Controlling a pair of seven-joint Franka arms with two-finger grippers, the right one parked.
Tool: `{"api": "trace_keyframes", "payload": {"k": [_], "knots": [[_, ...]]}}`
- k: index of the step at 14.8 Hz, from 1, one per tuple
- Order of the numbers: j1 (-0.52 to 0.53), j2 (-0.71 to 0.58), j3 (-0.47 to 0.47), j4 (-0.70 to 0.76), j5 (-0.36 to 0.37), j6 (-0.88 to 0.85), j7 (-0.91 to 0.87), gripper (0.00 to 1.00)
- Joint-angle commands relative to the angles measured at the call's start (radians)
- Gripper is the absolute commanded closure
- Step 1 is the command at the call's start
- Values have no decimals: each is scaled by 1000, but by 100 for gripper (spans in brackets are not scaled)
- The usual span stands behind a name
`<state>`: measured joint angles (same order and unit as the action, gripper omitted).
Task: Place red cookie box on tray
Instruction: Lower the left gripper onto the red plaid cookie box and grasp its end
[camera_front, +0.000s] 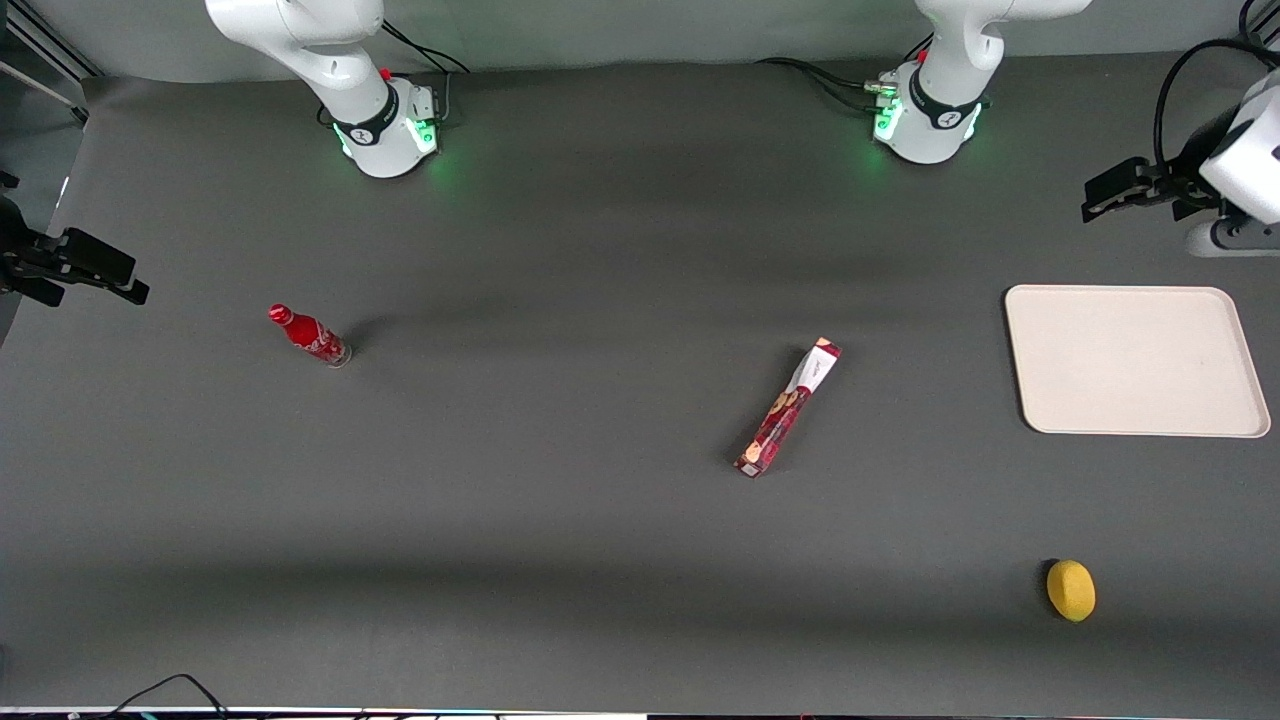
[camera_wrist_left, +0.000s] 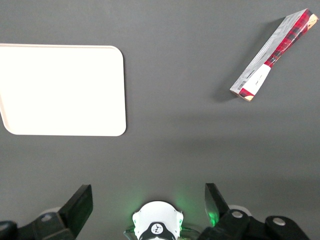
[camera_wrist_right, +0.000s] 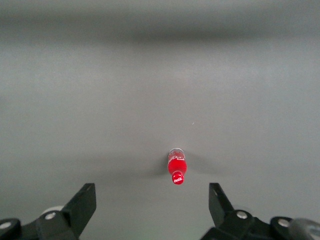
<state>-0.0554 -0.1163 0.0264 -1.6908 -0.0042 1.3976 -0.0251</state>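
We note the grey table (camera_front: 600, 560) first, then the cream tray (camera_front: 1135, 300) lying bare toward the working arm's end. The left gripper (camera_wrist_left: 148, 202) hangs high above the table, farther from the front camera than the tray, its fingers (camera_wrist_left: 80, 202) spread wide, holding nothing. The red cookie box (camera_front: 789, 407) lies flat and slantwise on the table, well apart from the tray. Smaller: a red bottle (camera_front: 309, 335), a yellow lemon (camera_front: 1070, 590).
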Motion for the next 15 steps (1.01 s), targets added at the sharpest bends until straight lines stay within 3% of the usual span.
{"api": "trace_keyframes", "payload": {"k": [1, 5, 7, 8, 13, 15], "knots": [[-17, 17, 7, 31, 33, 5, 37, 0], [-21, 55, 1, 43, 6, 36, 28, 0], [-24, 114, -9, 78, -116, 67, 21, 0], [-26, 156, -43, 97, -149, 72, 17, 0], [-29, 419, -288, 99, -154, 254, -136, 0], [-31, 513, -327, 62, -152, 340, -130, 0]]}}
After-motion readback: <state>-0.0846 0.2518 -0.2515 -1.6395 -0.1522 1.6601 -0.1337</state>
